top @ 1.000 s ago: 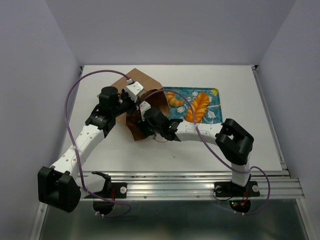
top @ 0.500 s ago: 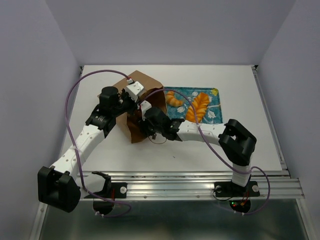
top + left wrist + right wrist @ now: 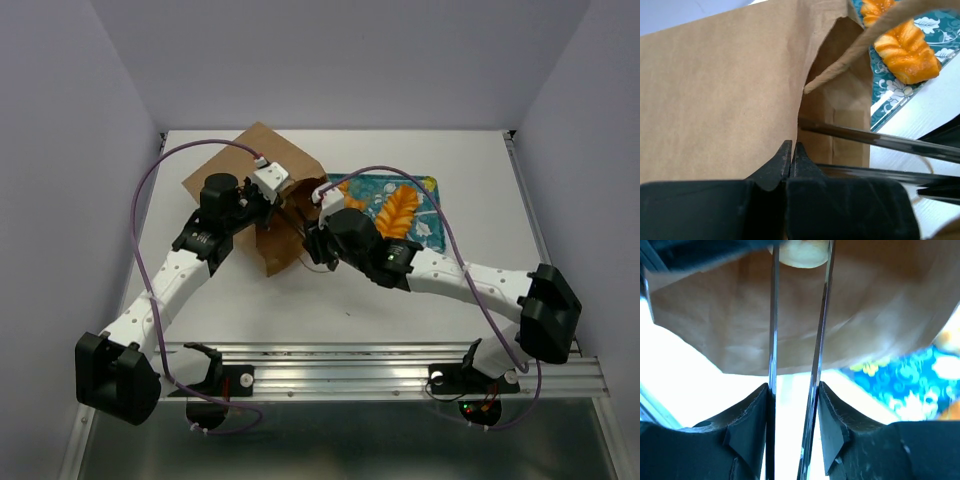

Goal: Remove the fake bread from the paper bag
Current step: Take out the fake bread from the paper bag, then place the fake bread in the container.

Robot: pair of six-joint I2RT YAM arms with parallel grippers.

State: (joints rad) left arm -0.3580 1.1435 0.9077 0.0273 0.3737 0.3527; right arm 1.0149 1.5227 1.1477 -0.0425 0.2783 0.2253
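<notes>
From above, we see the paper bag lying on the white table, its mouth toward the teal tray. The braided loaf and the croissant lie on the tray. The left gripper sits at the bag's rim, and the tongs in the right gripper reach into the mouth.

In the left wrist view, the left gripper has its fingers pressed together on the edge of the paper bag. A cord handle curves across the opening. Two orange pastries rest on the tray beyond, and thin dark tongs held by the other arm cross the mouth.

In the right wrist view, the right gripper pinches a pale round roll between the narrow blades of its tongs, against the brown paper bag. The tray shows as a blue blur.
</notes>
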